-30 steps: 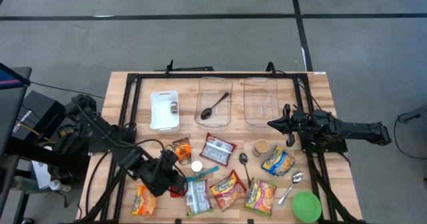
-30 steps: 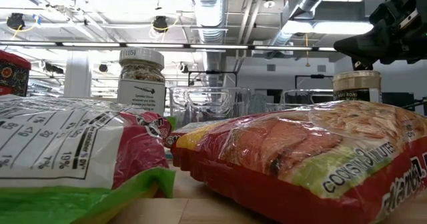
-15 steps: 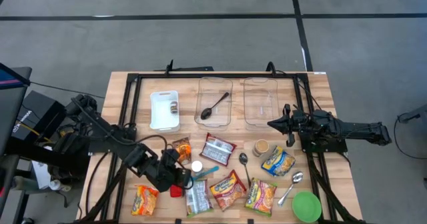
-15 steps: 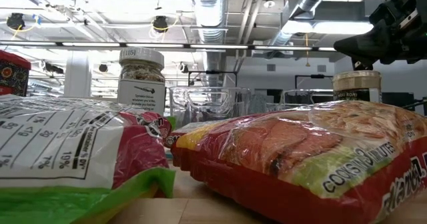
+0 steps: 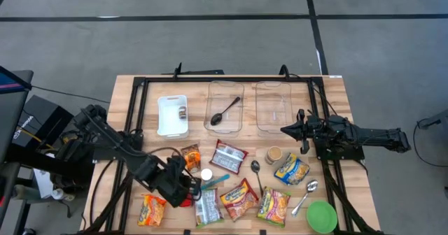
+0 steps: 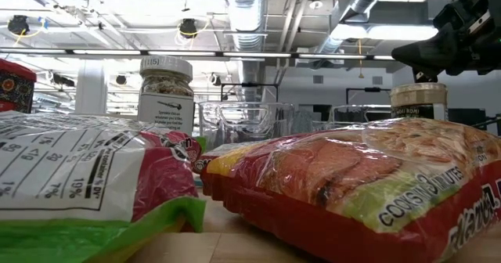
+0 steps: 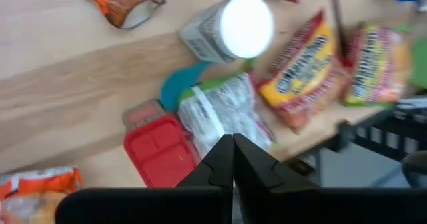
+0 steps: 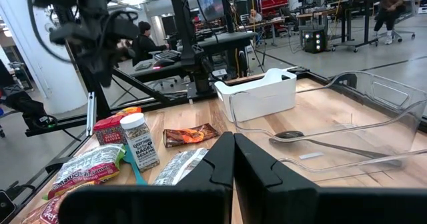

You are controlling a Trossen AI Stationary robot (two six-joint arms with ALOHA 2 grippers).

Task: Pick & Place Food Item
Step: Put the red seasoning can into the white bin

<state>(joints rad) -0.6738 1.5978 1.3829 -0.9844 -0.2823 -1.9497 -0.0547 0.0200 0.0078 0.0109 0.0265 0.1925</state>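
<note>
Several food packets lie flat along the table's near part: a green-and-white one (image 5: 207,207), orange ones (image 5: 152,210) (image 5: 239,198) and a yellow one (image 5: 274,203). A white-lidded jar (image 7: 230,27) stands among them, next to a flat red box (image 7: 155,149). My left gripper (image 5: 187,187) hovers shut and slanting down above the red box and the green-and-white packet (image 7: 223,114), with nothing between its fingers. My right gripper (image 5: 283,130) waits shut and level, above the table's right side.
A white bin (image 5: 173,115) and two clear containers (image 5: 225,105) (image 5: 273,105) stand at the far side; one holds a dark spoon. A green bowl (image 5: 321,216), a second jar (image 5: 274,154) and loose spoons (image 5: 255,166) sit on the right. A black frame (image 5: 140,109) borders the table.
My left gripper has rolled about its own axis and tipped a little, staying shut over the same spot by the red box. More of the red box shows beside it now. Nothing on the table has moved.
</note>
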